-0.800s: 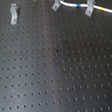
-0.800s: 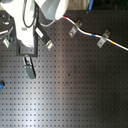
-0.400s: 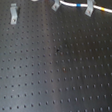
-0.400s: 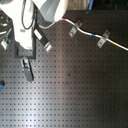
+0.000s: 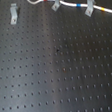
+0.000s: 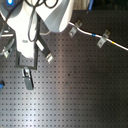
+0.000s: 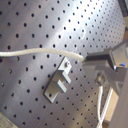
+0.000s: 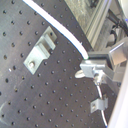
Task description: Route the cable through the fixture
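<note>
The white cable point(image 5: 75, 5) with red, blue and yellow bands runs past the middle clip point(image 5: 57, 1) and the right clip point(image 5: 90, 5), then leaves the first exterior view's top. The left fixture point(image 5: 13, 13) stands apart with no cable at it. My gripper point(image 7: 92, 58) is shut on the cable point(image 7: 40, 52), which stretches just beside a grey clip point(image 7: 60, 81). In the second wrist view the gripper point(image 8: 90, 65) holds the cable point(image 8: 55, 27) running alongside that clip point(image 8: 40, 50). In the second exterior view the gripper point(image 6: 27, 80) hangs at the upper left.
Everything sits on a black perforated board point(image 5: 60, 76). The white arm body point(image 6: 35, 22) covers the second exterior view's upper left and hides part of the cable. Another clip point(image 8: 100, 105) shows in the second wrist view. A metal frame point(image 8: 100, 20) stands at the board's edge.
The arm has shifted down and slightly left in the second exterior view, carrying the cable end with it. The clips have stayed put.
</note>
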Tool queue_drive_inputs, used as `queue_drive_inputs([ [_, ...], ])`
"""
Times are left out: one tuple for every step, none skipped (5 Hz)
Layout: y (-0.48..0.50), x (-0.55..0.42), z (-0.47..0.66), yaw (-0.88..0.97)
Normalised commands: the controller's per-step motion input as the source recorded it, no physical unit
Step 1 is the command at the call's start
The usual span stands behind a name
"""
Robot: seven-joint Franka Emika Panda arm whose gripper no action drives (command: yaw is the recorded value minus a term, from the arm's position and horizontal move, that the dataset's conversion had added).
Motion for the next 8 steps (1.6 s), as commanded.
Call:
queue_drive_inputs([
  [0.460, -0.198, 0.27, 0.16],
  [0.496, -0.207, 0.36, 0.13],
  [0.481, -0.198, 0.41, 0.10],
  [0.209, -0.337, 0.34, 0.01],
  [0.097, -0.363, 0.34, 0.00],
  [0.079, -0.330, 0.38, -0.17],
  [0.052, -0.214, 0.52, -0.36],
  [0.034, -0.228, 0.53, -0.43],
])
